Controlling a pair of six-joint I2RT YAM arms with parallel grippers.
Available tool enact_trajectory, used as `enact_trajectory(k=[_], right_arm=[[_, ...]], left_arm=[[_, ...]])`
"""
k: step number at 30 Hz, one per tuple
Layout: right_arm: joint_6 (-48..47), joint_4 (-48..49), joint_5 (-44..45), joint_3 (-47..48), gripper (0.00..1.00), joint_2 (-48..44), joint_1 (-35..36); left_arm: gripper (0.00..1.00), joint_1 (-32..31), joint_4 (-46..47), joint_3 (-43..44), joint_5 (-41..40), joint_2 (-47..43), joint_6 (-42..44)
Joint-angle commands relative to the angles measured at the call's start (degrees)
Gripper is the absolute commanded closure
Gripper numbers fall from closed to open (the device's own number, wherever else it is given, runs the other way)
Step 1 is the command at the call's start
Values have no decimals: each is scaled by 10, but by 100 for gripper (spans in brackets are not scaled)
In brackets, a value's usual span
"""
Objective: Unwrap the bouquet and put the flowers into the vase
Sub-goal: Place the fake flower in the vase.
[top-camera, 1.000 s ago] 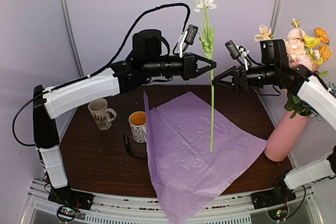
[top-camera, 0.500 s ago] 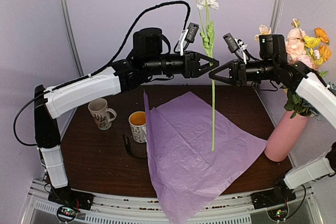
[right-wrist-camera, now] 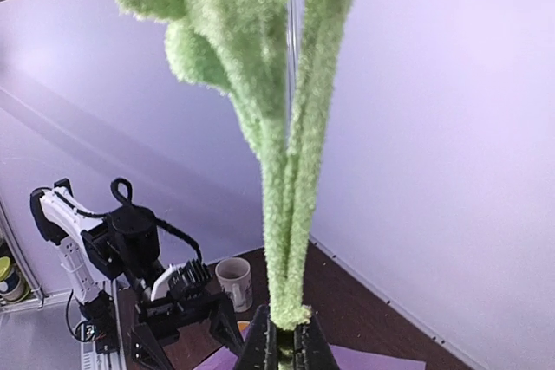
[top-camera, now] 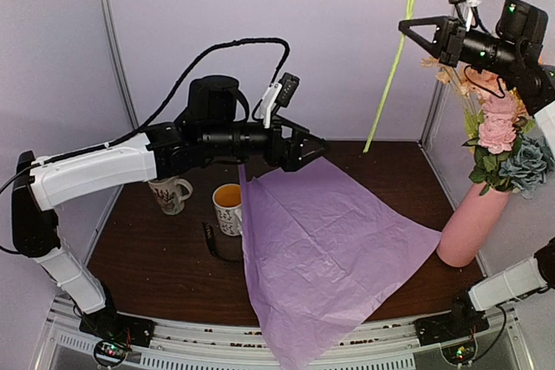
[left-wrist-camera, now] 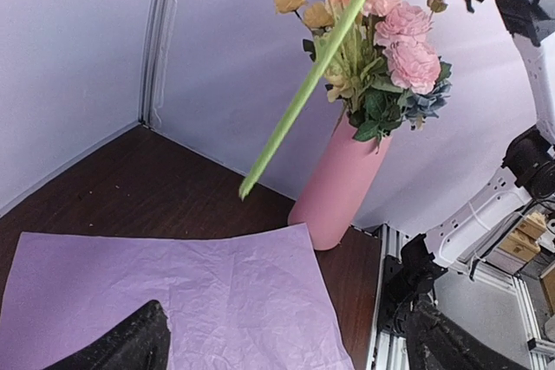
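Before you, on the dark brown wooden table (top-camera: 147, 257), the creased lilac tissue-paper sheet (top-camera: 329, 240) lies at centre. Just left of it stands a white patterned ceramic mug (top-camera: 228, 208), with a second handled white mug (top-camera: 169, 190) further left and a black ribbon bundle (top-camera: 221, 244) in front of the nearer one. At the right edge stands the tall matte pink cylinder vase (top-camera: 473, 223), with mixed artificial flowers (top-camera: 499, 132) in it. High behind these, the long green flower stem (top-camera: 386, 93) hangs from the right gripper (top-camera: 406, 25).

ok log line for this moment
left gripper: open, empty | right gripper: shut on flower stem, raised high | vase: holds flowers | tissue paper: spread flat
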Motion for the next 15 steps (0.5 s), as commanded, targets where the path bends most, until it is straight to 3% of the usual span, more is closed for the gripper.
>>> enact_trajectory(k=[1,10,15], right_arm=[[49,55,-8,111,100,9,-37],[217,197,-34,263,100,46,-144],[220,210,-5,290,100,33,-215]], left_arm=[[2,-8,7,-25,14,26,-11],[2,-19,-4,46,28,101,-23],[2,-21,-11,54,31,114,-21]])
